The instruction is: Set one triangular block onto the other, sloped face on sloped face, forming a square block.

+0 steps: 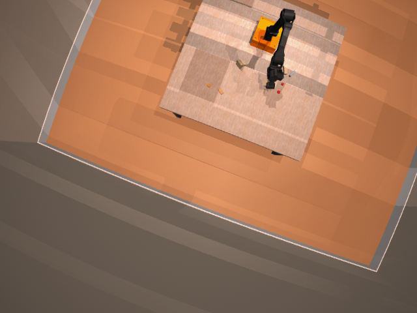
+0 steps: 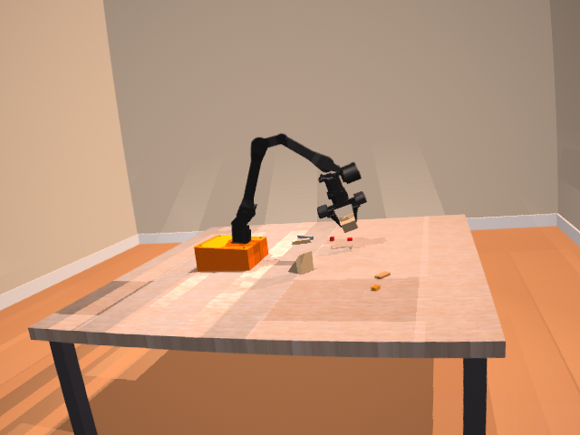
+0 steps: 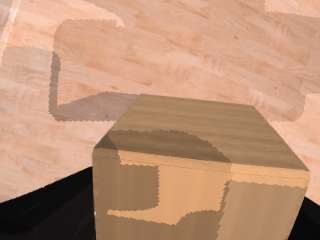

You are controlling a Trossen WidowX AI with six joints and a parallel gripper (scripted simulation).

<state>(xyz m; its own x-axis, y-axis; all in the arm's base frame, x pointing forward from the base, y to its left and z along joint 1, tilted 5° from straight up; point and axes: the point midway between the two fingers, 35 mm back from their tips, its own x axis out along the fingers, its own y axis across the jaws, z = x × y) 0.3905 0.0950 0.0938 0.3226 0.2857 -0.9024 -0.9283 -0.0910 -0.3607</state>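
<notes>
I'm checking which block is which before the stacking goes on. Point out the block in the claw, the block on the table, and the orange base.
Held block (image 2: 348, 223) (image 3: 200, 200): exterior, side; wrist, near face.
Table block (image 2: 304, 263): exterior, upright face.
Orange base (image 2: 222, 258): exterior, front side.

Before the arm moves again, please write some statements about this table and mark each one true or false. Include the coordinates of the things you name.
1. The gripper (image 1: 269, 86) (image 2: 347, 225) is shut on a triangular block (image 2: 348, 222) (image 3: 200, 132). True.
2. The held block rests on the table (image 1: 262, 124) (image 2: 187, 334). False: it is up in the air.
3. The other triangular block (image 1: 240, 63) (image 2: 303, 263) stands on the table. True.
4. The two triangular blocks already form one square block. False: they are apart.
5. Two small red cubes (image 1: 280, 88) (image 2: 332, 238) lie on the table. True.
6. The arm's base (image 1: 262, 21) (image 2: 222, 258) is blue. False: it is orange.
</notes>
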